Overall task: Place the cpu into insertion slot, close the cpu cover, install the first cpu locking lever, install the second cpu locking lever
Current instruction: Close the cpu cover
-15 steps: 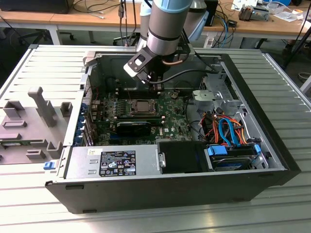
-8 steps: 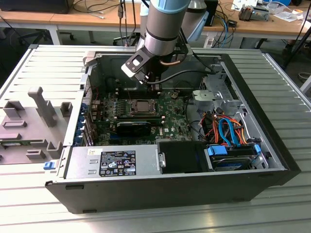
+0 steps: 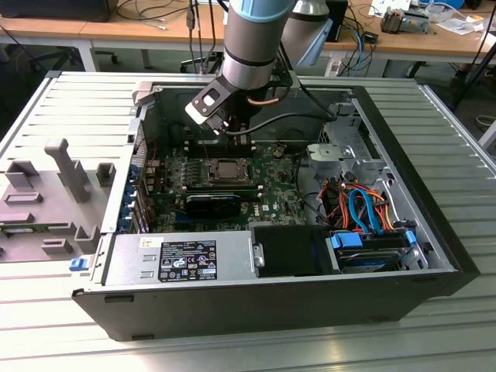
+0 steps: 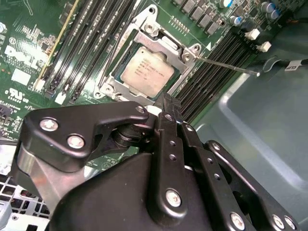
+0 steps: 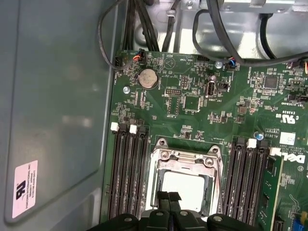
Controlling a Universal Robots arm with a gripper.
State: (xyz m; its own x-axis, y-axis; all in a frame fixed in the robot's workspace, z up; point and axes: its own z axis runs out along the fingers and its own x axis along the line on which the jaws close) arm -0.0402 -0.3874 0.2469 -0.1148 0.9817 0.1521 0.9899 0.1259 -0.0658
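Long memory slots [image 5: 127, 178] are flanking the cpu cover [image 5: 185, 162]. A thin lever [image 4: 226, 65] is jutting over one bank.

One cpu [image 4: 147, 71], one cpu cover [image 5: 155, 185], one battery [image 5: 147, 77].

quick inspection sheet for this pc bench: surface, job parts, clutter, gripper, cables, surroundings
surface: slatted metal table carrying an open computer case
job's things: cpu sits in the insertion slot; cpu cover lies down around it; one locking lever sticks out over the memory slots
clutter: grey fixture tray beside the case, at the exterior view's left
grippers: gripper shut, holding nothing, close to the insertion slot
cables: black cables at the board's edge; blue and orange cables inside the case
surroundings: wooden desks behind the table
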